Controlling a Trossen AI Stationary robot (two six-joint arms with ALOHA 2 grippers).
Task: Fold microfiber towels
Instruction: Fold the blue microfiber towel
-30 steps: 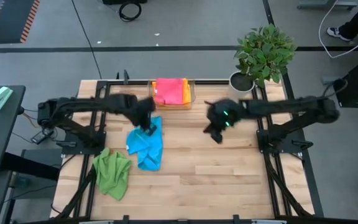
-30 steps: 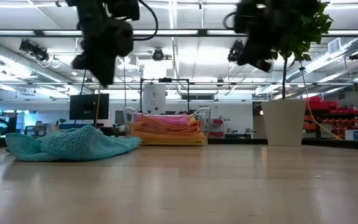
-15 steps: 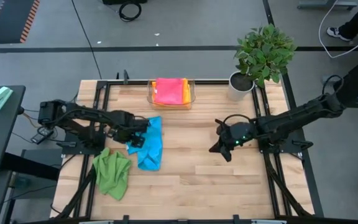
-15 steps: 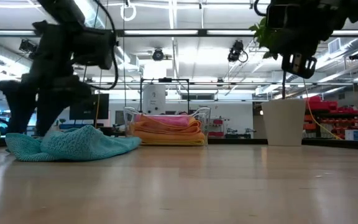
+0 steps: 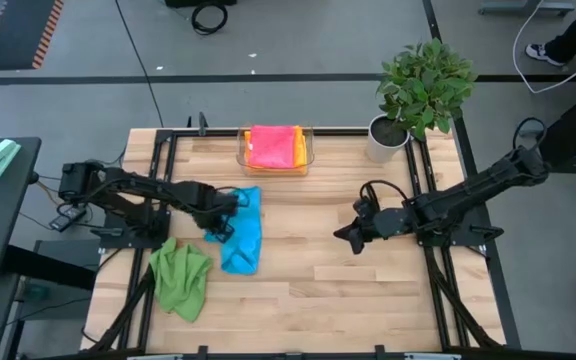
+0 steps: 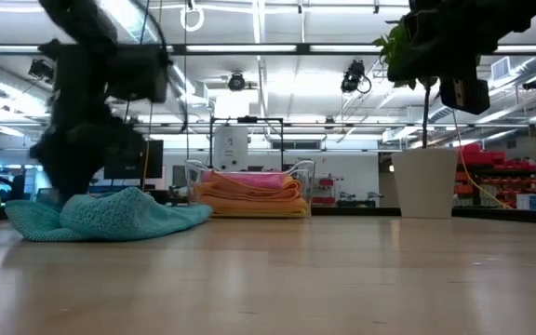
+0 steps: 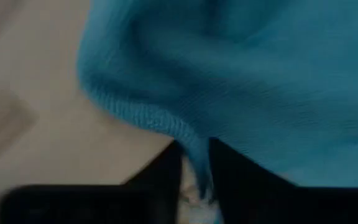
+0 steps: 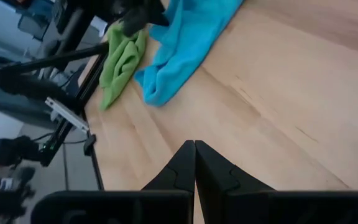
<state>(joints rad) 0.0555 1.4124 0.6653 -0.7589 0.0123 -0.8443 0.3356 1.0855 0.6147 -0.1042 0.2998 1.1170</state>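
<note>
A blue microfiber towel [image 5: 240, 232] lies crumpled on the wooden table, left of centre. My left gripper [image 5: 219, 223] stands at its left edge, pointing down and closing on it; the low view shows this gripper [image 6: 63, 186] down at the towel [image 6: 110, 219]. A green towel [image 5: 180, 278] lies bunched near the table's left near corner. Pink and orange towels are stacked in the clear tray [image 5: 309, 150] at the far edge. My right gripper [image 5: 347, 238] hangs shut and empty above the bare right half of the table. My left gripper is closing on a raised fold at the blue towel's left edge [image 7: 188, 140] between its two fingers [image 7: 232, 177], coming from above and pointing down. How many layers it has, I cannot tell. The towel's bulk still lies slack on the table.
A potted plant [image 5: 423, 85] stands at the far right corner. Bare wood stretches between the blue towel and my right gripper [image 8: 194, 163] and along the near edge. The arms' dark frames run along both side edges of the table.
My left gripper has come down and toward the table's left edge onto the blue towel's left edge, spread its fingers wide, and is now closing them on the cloth. My right gripper has moved toward the table's near right and sunk a little, rolling at the wrist. The towel has stayed put.
</note>
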